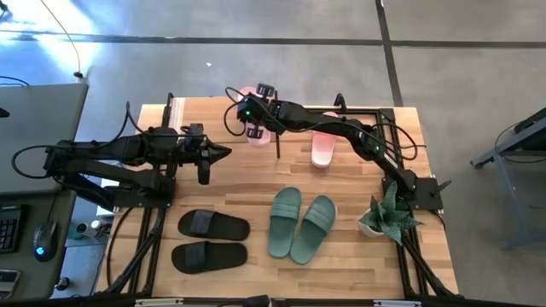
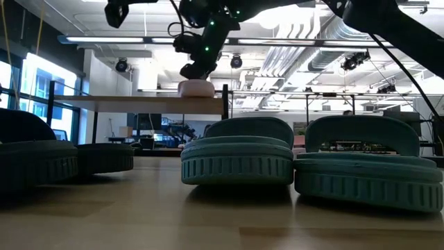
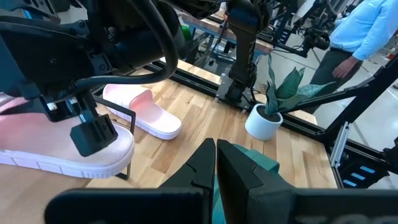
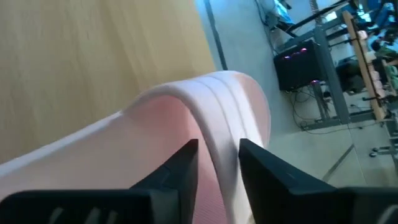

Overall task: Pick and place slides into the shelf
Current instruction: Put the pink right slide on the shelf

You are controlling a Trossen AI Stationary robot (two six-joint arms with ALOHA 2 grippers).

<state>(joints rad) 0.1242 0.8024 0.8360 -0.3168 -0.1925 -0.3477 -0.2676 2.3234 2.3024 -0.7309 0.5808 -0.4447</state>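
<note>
One pale pink slide (image 2: pixel 196 88) lies sole-down on the shelf's light top board (image 2: pixel 139 102), at the table's far middle. My right gripper (image 4: pixel 217 152) reaches over it from the right, open, with a finger on each side of the slide's wide strap (image 4: pixel 231 106). The other pink slide (image 1: pixel 322 149) lies on the table to its right. The two black slides (image 1: pixel 211 240) lie near left and the two green slides (image 1: pixel 300 223) near middle. My left gripper (image 1: pixel 223 154) hovers shut over the table's left middle and holds nothing. My right gripper has the pink slide's strap (image 4: pixel 219 140) in the gap between its parted fingers, which slant down from above and lie across the strap's edge. Whether the fingers (image 4: pixel 186 165) touch the strap, I cannot tell. The slide rests flat on the shelf top.
A potted plant (image 1: pixel 384 215) in a white pot stands at the near right corner. Black frame rails (image 1: pixel 388 128) run along the table's right and far sides. A person (image 3: pixel 354 37) stands beyond the table's right side.
</note>
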